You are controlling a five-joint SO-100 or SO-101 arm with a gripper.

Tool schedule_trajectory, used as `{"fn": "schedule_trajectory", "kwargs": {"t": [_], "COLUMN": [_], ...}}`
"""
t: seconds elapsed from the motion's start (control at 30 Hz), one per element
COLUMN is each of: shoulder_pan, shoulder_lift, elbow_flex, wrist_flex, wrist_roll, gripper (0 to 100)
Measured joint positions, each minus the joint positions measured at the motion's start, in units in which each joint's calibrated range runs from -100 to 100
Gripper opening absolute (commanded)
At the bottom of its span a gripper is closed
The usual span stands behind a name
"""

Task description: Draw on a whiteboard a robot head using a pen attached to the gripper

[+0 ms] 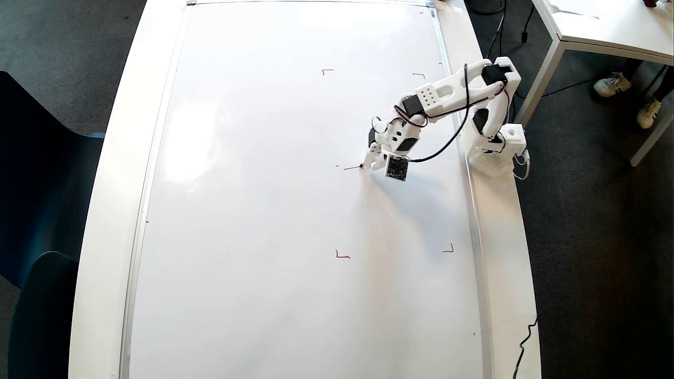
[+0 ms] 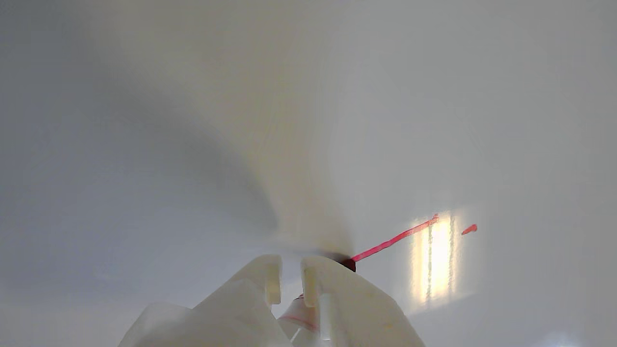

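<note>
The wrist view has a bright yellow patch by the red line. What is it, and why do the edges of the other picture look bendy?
In the wrist view it is glare reflected off the glossy whiteboard, beside the red line; the end effector looks soft and close. In the overhead view the whiteboard's frame bows from lens distortion, with a pale sheen.

Your overhead view: dark grey carpet floor, dark blue chair at left, second white desk top right.
</note>
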Motion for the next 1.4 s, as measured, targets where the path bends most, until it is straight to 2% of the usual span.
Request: {"fn": "schedule_trajectory", "kwargs": {"t": [1.13, 1.4], "shoulder_pan": [0.3, 8.1], "shoulder_lift": [-24.5, -24.7], "elbow_flex": [25.0, 25.2], "wrist_flex": [-0.1, 0.4], "wrist_roll": [3.6, 6.1], "gripper": [1, 1]}}
